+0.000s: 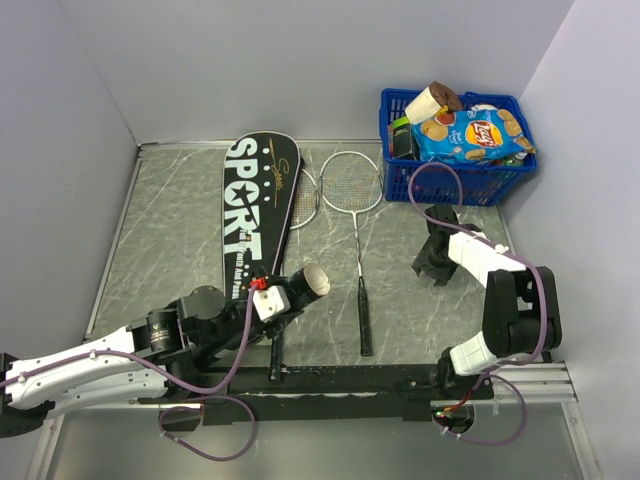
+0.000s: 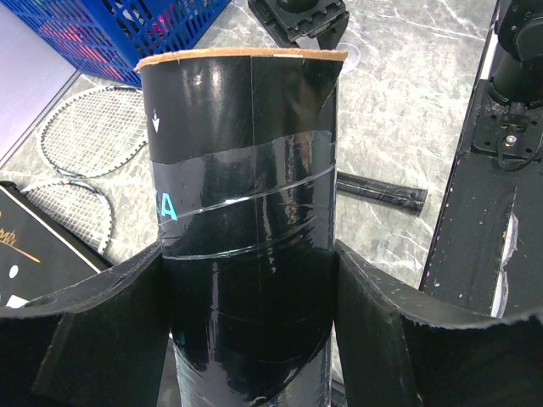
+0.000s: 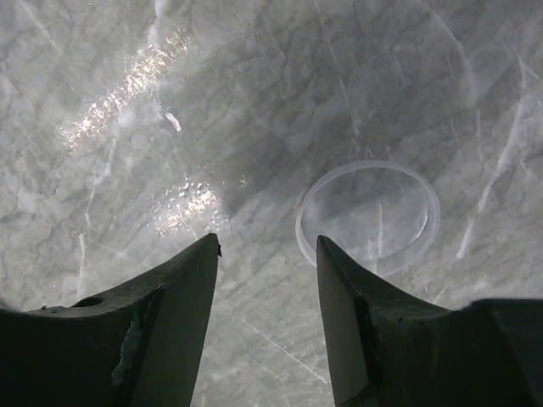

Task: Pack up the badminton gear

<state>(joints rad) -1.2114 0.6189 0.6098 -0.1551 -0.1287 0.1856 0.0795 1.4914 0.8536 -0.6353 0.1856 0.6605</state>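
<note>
My left gripper [image 1: 287, 298] is shut on the long black tube [image 1: 312, 281], holding it off the table with its open cardboard-rimmed end facing the right arm. In the left wrist view both pads press the tube [image 2: 246, 186] from either side. The black SPORT cover [image 1: 258, 205] lies flat at centre left. One racket [image 1: 354, 200] lies beside it, and a second racket head [image 1: 306, 197] shows partly at the cover's edge. My right gripper [image 3: 267, 246] is open just above the table, with a clear round lid [image 3: 369, 216] lying by its right fingertip.
A blue plastic basket [image 1: 500, 182] of snack packets stands at the back right, just beyond the right gripper [image 1: 437, 262]. A racket's black handle [image 2: 382, 193] lies near the front rail. Walls close in the table on the left, back and right.
</note>
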